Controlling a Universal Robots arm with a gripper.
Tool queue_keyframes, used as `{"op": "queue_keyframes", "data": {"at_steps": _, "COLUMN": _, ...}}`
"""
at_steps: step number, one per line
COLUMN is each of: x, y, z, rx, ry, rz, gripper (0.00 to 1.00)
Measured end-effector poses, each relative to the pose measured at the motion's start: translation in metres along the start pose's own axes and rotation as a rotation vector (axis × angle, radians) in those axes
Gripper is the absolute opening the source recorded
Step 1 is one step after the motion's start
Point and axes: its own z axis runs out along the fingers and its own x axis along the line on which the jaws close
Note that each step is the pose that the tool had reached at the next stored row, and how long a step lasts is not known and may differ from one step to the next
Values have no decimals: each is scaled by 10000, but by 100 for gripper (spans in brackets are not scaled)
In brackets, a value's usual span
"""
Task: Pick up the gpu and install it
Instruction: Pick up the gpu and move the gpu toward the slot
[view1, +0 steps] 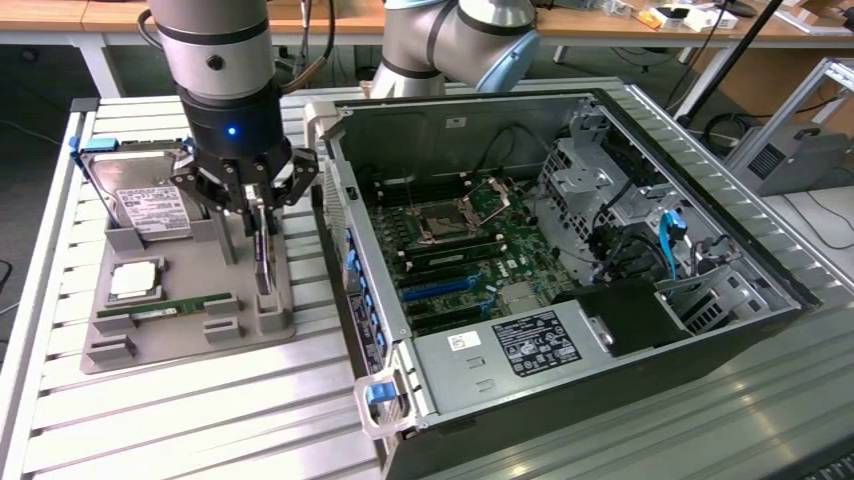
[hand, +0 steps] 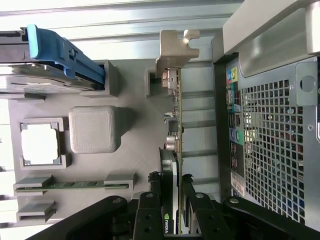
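The arm (view1: 220, 60) comes straight down from 12 o'clock in the exterior view, its wrist column upright with a small blue light lit on the front; its upper links are cut off by the frame edge. The jaws hang directly below, pointing down at the grey tray (view1: 174, 345), which lies on the slatted table (view1: 200, 425) at 9 o'clock from the open computer case (view1: 441, 125).

The gpu (view1: 263, 255) hangs from the jaws just above the tray's holder, at the 3 o'clock side of the tray, nearest the case. The jaws are clenched on it: in the wrist view the black fingers (hand: 147, 215) press on either face of the card (hand: 170, 165), gripping its upper edge. Its lower edge is clear of the holder and its bracket end (hand: 175, 50) is free.

The card shows only edge-on, so its faces are hard to make out, and the part beneath the jaws is hidden. On the tray are a hard drive (view1: 144, 200) at 12 o'clock, partly behind the jaws, a processor (view1: 134, 280) and a green memory stick (view1: 163, 308)
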Motion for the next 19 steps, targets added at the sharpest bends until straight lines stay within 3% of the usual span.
{"op": "queue_keyframes", "data": {"at_steps": 19, "x": -1, "y": -1, "z": -49, "rx": 0, "ry": 0, "rz": 0, "gripper": 27}}
